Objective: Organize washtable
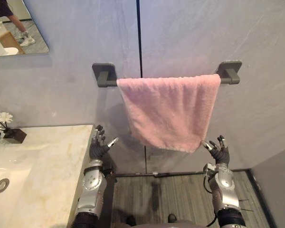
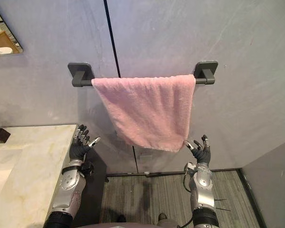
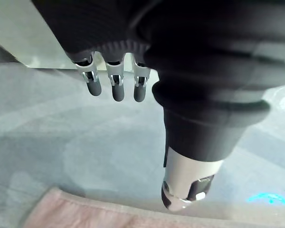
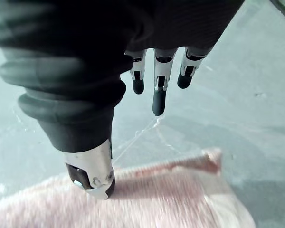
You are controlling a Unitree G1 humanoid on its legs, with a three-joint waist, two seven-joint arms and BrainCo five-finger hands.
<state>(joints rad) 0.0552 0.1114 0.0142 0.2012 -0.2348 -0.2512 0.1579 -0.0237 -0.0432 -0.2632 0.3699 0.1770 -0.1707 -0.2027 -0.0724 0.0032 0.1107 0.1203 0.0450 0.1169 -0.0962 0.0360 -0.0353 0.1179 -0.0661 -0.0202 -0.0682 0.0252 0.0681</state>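
Hands hover open and empty — left hand (image 1: pixel 99 145) off to the side, right hand (image 1: pixel 219 151) just beside the hem — below the pink terry towel (image 1: pixel 168 111) draped crooked on the dark grey wall bar (image 1: pixel 110 82); best pinch both lower corners evenly.

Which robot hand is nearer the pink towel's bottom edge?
The right robot hand, thumb just under the pink towel corner; the left robot hand is apart, by the washtable.
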